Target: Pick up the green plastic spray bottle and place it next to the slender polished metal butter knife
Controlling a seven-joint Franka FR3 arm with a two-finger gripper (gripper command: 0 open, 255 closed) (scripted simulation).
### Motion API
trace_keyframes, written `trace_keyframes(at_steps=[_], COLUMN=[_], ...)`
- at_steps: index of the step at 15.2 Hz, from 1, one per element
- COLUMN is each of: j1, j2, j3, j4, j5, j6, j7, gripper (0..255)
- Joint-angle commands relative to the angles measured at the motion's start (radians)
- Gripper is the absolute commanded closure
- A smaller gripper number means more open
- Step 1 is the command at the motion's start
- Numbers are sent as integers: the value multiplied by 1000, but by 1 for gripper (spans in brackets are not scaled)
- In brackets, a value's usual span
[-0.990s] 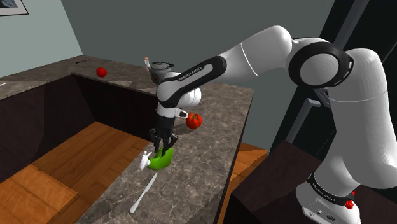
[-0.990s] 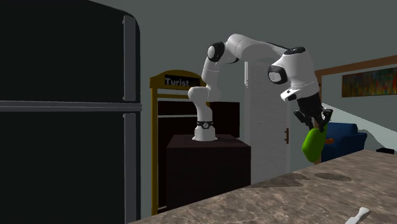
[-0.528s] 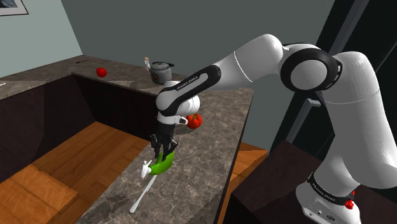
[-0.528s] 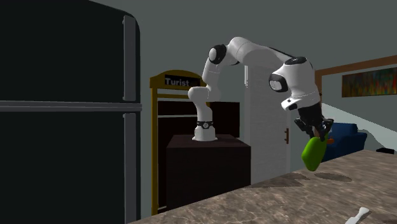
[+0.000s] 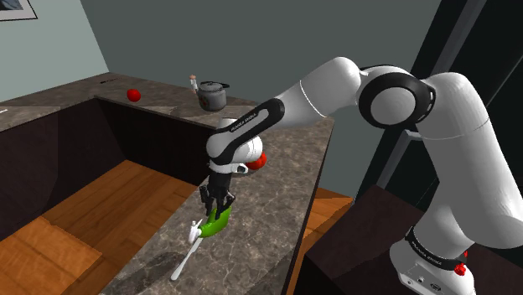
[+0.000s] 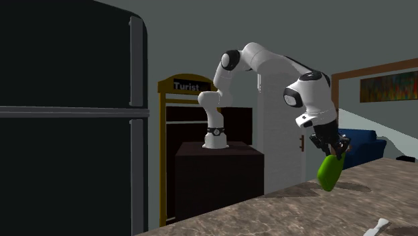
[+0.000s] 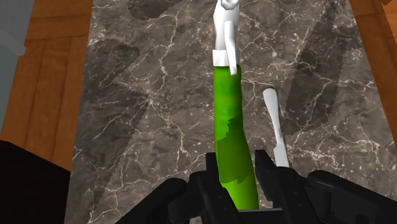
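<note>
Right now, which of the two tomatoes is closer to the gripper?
The tomato partly hidden behind the arm, just above the gripper in the shoulder view; the other tomato sits far back on the counter.

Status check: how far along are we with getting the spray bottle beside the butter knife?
Done: the gripper clasps the green spray bottle, so the pick is made. In hand: it hangs tilted, low over the counter, close to the butter knife. Left: set it down beside the knife and release.
</note>
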State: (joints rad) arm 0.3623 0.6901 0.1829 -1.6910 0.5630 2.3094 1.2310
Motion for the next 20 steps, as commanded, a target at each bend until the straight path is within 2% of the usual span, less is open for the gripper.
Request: trace_keyframes(at_steps=[1, 20], j1=[1, 3], j2=[21, 231], j3=[1, 13], j4=[5, 89], j5=[3, 22], j6=[15, 127], j7=[-9, -87], gripper=[255, 255])
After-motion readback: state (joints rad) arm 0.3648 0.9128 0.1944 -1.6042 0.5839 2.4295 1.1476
